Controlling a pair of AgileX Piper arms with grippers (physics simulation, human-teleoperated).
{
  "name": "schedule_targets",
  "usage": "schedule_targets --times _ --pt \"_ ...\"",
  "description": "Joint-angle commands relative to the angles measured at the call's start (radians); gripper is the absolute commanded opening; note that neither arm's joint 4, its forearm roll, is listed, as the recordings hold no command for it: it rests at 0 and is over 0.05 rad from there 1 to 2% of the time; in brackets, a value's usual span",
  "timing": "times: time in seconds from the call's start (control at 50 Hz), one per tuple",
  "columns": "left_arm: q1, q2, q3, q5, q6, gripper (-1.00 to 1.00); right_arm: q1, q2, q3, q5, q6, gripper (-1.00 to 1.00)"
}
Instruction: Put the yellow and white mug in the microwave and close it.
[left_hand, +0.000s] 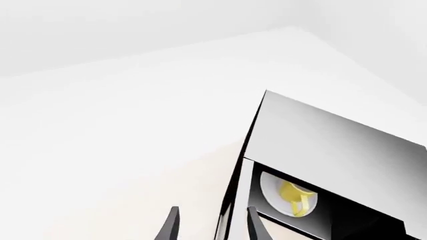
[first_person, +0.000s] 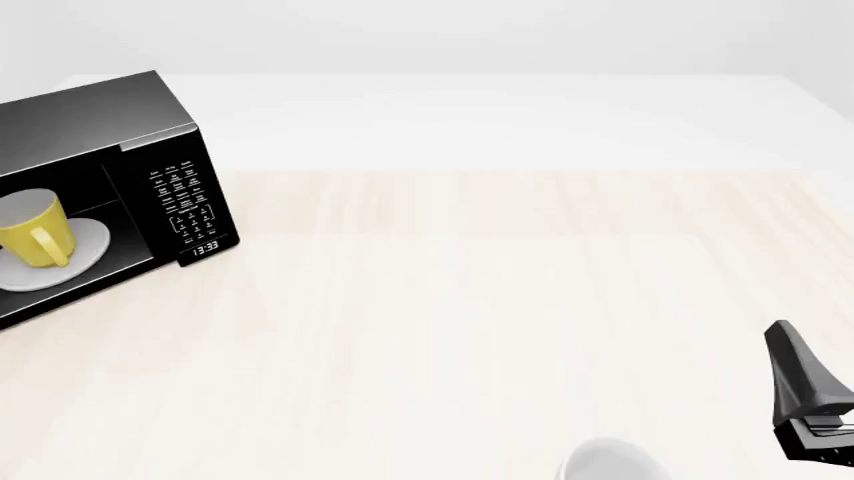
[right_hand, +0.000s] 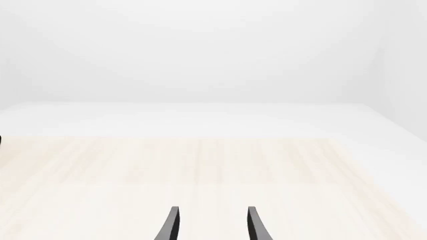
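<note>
- Small yellow and white mug (first_person: 32, 231) on the round white turntable plate (first_person: 83, 250) inside the large black box-shaped microwave (first_person: 160, 160), far left, cut off by the frame edge.
- Microwave door not identifiable.
- Left gripper (left_hand: 210, 225) jaws spread, empty; right gripper (right_hand: 210, 225) likewise, over pale wooden tabletop (first_person: 507, 300).
- Plain white rounded object (first_person: 607, 465), bottom edge, cropped.

A pale wood-grain surface (first_person: 507, 300) spreads across the front view, bare over most of its width. At its near edge, a plain white rounded object (first_person: 607, 465) shows only in part.

Microwave (first_person: 94, 120) glossy black casing; mug (first_person: 30, 228) smooth yellow glaze; table (first_person: 507, 300) pale matt woodgrain.
</note>
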Motion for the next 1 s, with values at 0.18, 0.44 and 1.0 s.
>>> schedule_targets --times 0.18,0.44,1.0 --pt "0.113 0.098 0.039 -0.077 0.007 1.0 0.0 -0.002 0.001 0.0 0.001 1.0" --pt "0.191 0.21 0.072 -0.154 0.056 1.0 0.0 -0.002 0.001 0.0 0.001 1.0" --pt "0.267 0.42 0.156 -0.32 0.163 1.0 0.0 -0.002 0.001 0.0 0.001 1.0"
